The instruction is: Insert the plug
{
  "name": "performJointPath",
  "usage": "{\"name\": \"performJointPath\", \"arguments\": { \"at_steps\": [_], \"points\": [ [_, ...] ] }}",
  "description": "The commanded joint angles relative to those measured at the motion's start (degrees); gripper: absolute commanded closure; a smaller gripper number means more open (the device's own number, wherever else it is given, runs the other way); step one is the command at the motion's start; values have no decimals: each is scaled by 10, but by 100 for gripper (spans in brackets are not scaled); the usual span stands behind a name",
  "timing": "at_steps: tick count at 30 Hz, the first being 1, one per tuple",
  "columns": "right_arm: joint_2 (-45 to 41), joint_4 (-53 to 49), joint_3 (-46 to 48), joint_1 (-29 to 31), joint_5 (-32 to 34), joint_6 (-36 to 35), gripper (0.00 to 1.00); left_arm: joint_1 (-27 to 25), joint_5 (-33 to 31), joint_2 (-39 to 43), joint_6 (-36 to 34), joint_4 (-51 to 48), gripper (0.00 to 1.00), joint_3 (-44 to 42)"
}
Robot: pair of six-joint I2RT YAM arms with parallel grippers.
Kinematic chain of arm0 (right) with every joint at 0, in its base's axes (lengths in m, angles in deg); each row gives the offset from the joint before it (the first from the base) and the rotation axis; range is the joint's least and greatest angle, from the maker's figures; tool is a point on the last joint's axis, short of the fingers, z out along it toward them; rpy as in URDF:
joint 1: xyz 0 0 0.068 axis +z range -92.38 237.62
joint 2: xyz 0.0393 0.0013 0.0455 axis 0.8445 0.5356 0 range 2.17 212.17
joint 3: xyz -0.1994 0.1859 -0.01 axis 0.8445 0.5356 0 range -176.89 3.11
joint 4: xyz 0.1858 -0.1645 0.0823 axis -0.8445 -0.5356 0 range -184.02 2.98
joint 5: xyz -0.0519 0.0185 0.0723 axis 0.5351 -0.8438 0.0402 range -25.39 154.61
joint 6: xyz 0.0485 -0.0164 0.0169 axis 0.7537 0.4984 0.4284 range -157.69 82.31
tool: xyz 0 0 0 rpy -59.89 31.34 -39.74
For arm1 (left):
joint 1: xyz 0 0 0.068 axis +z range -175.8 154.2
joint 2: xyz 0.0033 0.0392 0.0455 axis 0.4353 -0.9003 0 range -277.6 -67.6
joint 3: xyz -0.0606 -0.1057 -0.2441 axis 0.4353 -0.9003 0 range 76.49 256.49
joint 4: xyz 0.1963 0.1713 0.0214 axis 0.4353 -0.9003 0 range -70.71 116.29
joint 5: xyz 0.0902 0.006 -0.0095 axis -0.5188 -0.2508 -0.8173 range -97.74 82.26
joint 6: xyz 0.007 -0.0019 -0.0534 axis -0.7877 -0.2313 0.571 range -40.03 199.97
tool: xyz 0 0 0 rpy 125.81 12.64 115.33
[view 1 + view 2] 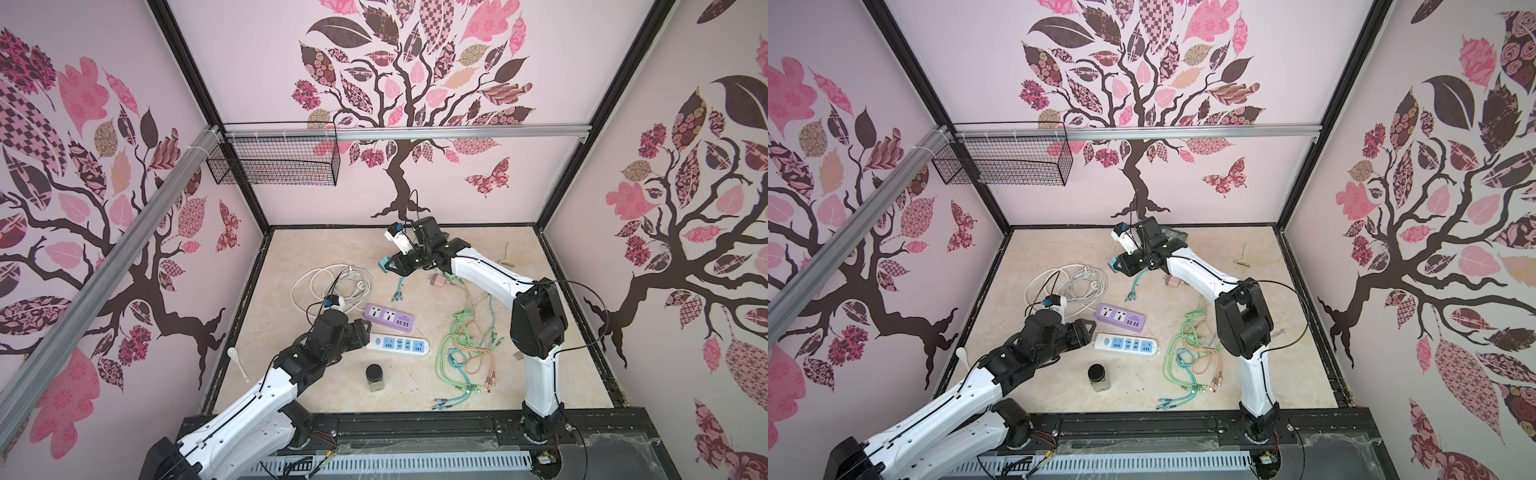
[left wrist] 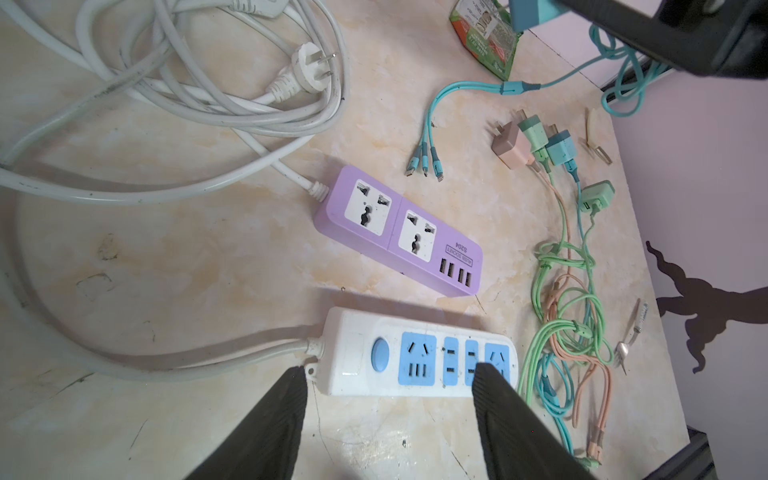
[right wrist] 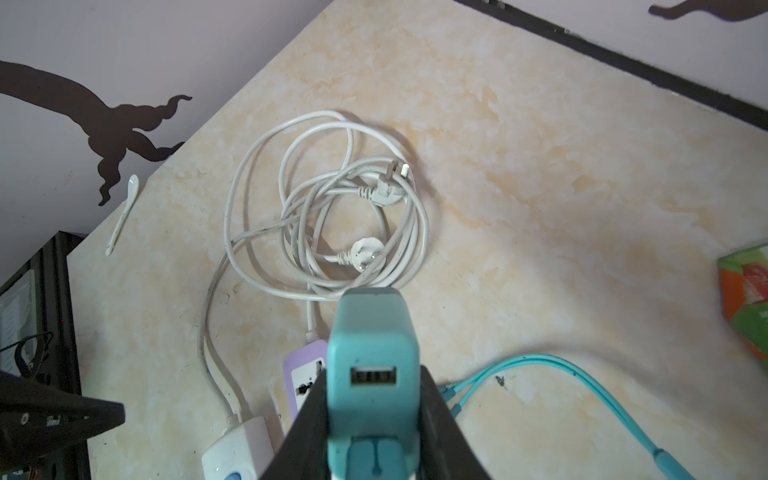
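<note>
teal charger plug (image 3: 372, 374): held aloft, uninserted | white power strip (image 1: 399, 344): flat, sockets up | purple power strip (image 1: 389, 318): flat, just beside

Tabletop (image 1: 324, 245) bare along back-left edge. Coiled cords (image 1: 328, 282) crowd behind purple strip (image 1: 389, 318); cable tangle (image 1: 465, 345) (green, pink, teal) fills right; jar (image 1: 375, 377) near front of white strip (image 1: 398, 344).

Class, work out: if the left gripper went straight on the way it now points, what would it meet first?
Probably the white power strip, lying right ahead of the left gripper; depth is unclear.
</note>
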Motion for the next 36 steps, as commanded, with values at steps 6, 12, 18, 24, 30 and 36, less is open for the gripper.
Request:
{"name": "performJointPath", "arguments": {
  "at_steps": [6, 12, 18, 24, 30, 36],
  "points": [
    [-18, -53, 10, 25, 15, -51, 75, 87, 73, -67, -4, 87, 37, 3],
    [-15, -54, 32, 41, 18, -57, 74, 102, 87, -123, -18, 105, 43, 18],
    [-18, -52, 52, 51, 25, -59, 74, 103, 108, -183, -11, 152, 50, 23],
    [-19, -55, 63, 61, 33, -68, 74, 106, 111, -236, -23, 164, 56, 49],
    [-20, -55, 69, 64, 30, -69, 74, 125, 134, -285, -20, 182, 64, 68],
    [-19, -54, 70, 66, 25, -70, 74, 148, 160, -322, -22, 191, 68, 84]
  ]
}}
